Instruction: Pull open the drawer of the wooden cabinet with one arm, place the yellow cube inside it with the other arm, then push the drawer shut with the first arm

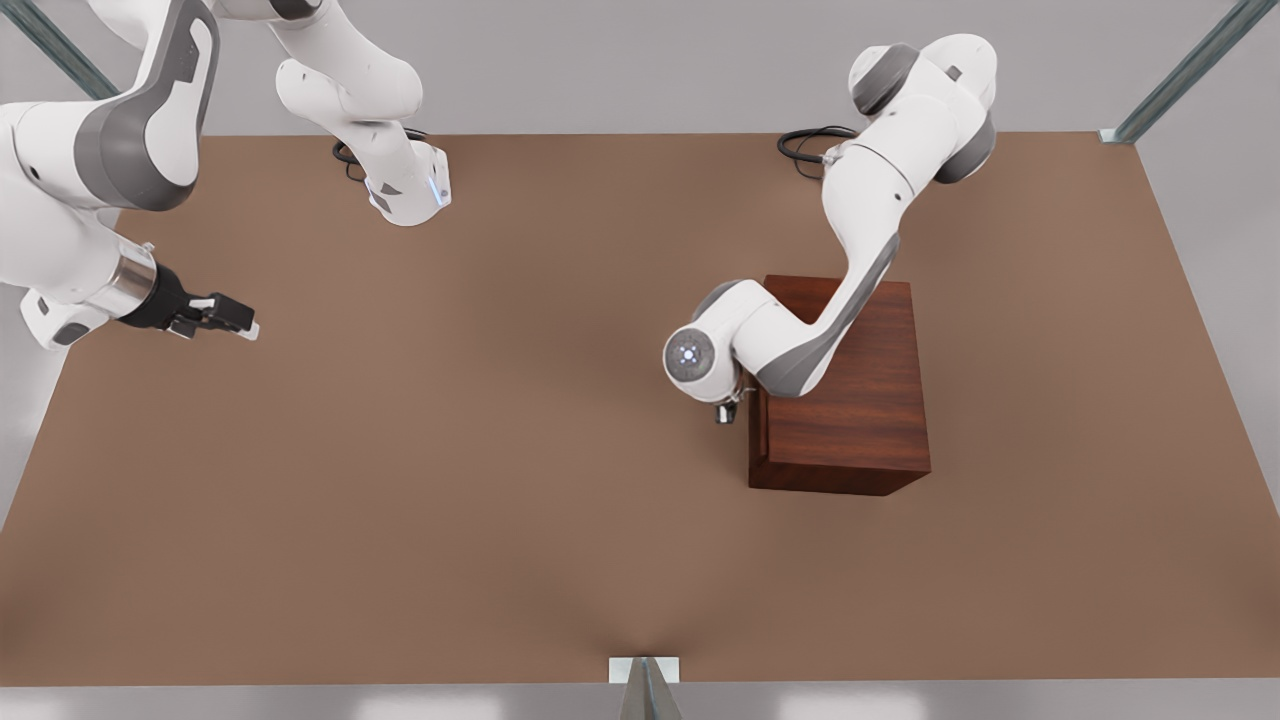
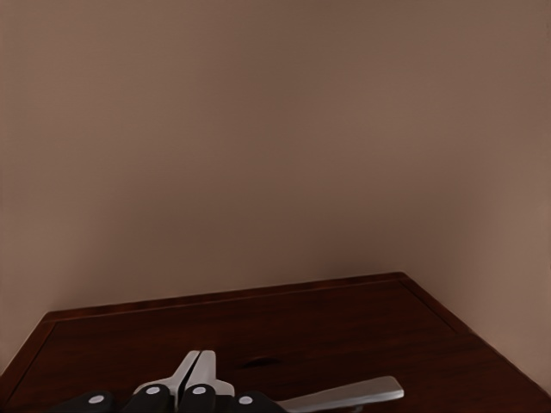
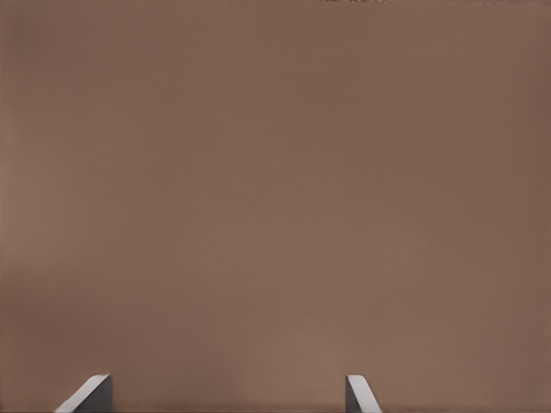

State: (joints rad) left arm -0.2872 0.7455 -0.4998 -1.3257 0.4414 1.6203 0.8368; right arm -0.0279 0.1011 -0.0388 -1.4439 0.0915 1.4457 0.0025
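While parked apart — left pincer (image 1: 727, 411) against wooden cabinet (image 1: 850, 400).

Wooden cabinet (image 1: 845, 400) the lone obstacle, table (image 1: 450, 500) bare around it

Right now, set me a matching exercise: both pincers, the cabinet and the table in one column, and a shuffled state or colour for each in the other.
Column one:
1. left pincer
2. right pincer
3. cabinet
4. table

Column two:
A. flat, light brown
B. fingers apart, above the bare tabletop
C. dark reddish-brown, streaky wood grain
D. fingers together, beside the silver handle

Pairs: 1-D, 2-B, 3-C, 4-A
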